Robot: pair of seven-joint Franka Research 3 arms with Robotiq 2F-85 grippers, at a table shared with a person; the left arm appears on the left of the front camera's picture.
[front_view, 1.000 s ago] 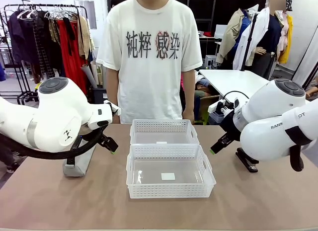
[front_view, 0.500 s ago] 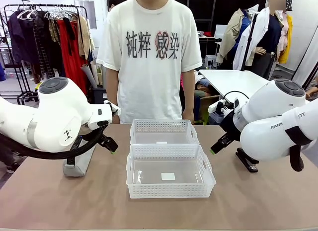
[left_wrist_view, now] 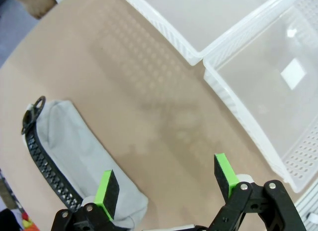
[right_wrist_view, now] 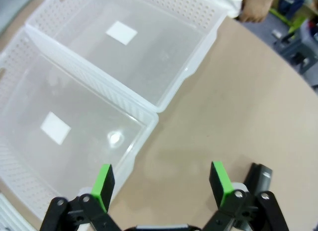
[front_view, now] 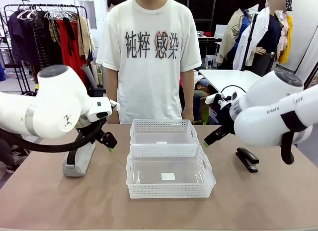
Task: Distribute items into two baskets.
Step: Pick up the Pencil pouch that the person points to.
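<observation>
Item 1: grey fabric pencil pouch (front_view: pixel 79 162) with a black zipper strip. It lies flat on the tabletop (front_view: pixel 49 201) on the robot's left side, apart from the baskets. In the left wrist view the pouch (left_wrist_view: pixel 74 156) lies just beside one green finger.

Item 2: black desk stapler (front_view: pixel 247 159). It lies on the tabletop on the robot's right side, apart from the baskets, and shows at the bottom corner of the right wrist view (right_wrist_view: pixel 258 177).

Items 3 and 4: two white translucent baskets with lattice rims, set mid-table one behind the other, long sides touching. These are the near basket (front_view: pixel 169 191) and the far basket (front_view: pixel 164 125). Each has a small white label on its floor.

Item 5: left pincer (front_view: pixel 108 141) (left_wrist_view: pixel 166 184). The jaws are spread wide and grasp nothing. It hangs over bare tabletop between the pouch and the baskets.

Item 6: right pincer (front_view: pixel 208 140) (right_wrist_view: pixel 161 184). It is likewise released and holds nothing (green pads well apart). It hangs over the tabletop between the near basket's corner and the stapler.

Item 7: a person in a white printed T-shirt (front_view: pixel 149 57) stands at the far edge behind the baskets, arms down.
</observation>
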